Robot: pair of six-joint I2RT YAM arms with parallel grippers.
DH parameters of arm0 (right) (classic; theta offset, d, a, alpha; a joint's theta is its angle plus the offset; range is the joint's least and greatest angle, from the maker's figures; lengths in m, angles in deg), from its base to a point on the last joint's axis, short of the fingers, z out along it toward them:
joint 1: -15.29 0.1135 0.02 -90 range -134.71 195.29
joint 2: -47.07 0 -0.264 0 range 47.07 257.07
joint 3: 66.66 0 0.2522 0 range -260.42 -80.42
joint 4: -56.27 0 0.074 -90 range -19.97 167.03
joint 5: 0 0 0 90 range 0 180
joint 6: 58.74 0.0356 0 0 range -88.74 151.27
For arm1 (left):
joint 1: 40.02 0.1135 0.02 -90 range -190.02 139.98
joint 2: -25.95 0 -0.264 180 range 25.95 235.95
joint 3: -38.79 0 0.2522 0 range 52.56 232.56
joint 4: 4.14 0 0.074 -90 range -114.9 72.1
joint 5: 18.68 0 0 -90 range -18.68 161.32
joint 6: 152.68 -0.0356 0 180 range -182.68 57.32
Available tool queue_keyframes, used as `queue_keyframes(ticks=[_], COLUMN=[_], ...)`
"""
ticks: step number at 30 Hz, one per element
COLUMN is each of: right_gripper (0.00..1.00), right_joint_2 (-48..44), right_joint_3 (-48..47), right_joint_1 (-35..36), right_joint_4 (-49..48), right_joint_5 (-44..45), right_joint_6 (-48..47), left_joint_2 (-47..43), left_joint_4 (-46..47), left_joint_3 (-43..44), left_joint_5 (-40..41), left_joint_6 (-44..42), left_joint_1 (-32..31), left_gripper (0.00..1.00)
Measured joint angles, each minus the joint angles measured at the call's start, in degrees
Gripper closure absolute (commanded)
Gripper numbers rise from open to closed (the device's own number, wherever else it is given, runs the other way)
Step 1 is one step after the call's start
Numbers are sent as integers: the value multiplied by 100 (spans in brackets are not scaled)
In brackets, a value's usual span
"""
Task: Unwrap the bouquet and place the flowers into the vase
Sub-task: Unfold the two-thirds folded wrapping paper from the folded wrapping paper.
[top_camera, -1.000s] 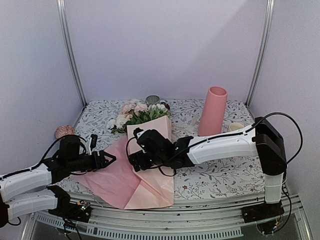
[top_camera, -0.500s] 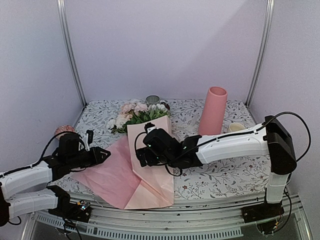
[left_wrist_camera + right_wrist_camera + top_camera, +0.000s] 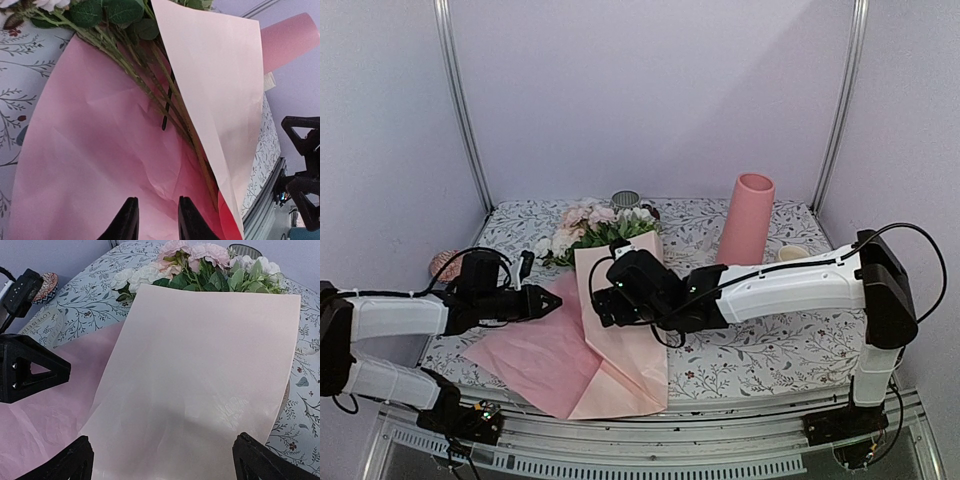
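Top external view: the bouquet point(image 3: 588, 265) of pink, white and peach artificial flowers point(image 3: 592, 228) lies mid-tabletop with its heads toward the back wall. Its matte paper wrap is loosened, with a crinkled rose-pink sheet point(image 3: 530, 350) spread flat to the left and a stiffer pale peach sheet point(image 3: 632, 362) folded over the stems. The tabletop point(image 3: 770, 345) wears a white cloth printed with grey leafy sprigs. In the right wrist view a line of capitals point(image 3: 42, 322) near the cloth's left side is unreadable. The tall, smooth, matte pink cylindrical vase point(image 3: 745, 222) stands upright at the back right, well apart from the bouquet. The black, wedge-tipped left end effector point(image 3: 157, 220) sits low over the rose-pink sheet, fingers a narrow gap apart and nothing seen between them. The right end effector point(image 3: 164, 452) hovers over the pale peach sheet, jaws spread wide, gripping nothing. In the left wrist view thin green wiry stems point(image 3: 150, 85) lie bare on the rose-pink sheet beside the peach fold.
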Motion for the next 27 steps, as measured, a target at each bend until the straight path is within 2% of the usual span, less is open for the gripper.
queue_keyframes(ticks=[6, 14, 27], right_gripper=[1, 1, 0], right_joint_2=[-2, -160, -1246], right_joint_3=[90, 433, 824], right_joint_1=[0, -2, 0], right_joint_4=[-13, -46, 376], right_joint_5=[2, 76, 780], right_joint_6=[-24, -9, 39], left_joint_2=[680, 1368, 1456], left_joint_4=[363, 699, 870], left_joint_3=[61, 514, 1351], left_joint_5=[-212, -278, -310], left_joint_6=[9, 140, 267], left_joint_1=[-181, -868, -1759], left_gripper=[70, 69, 69])
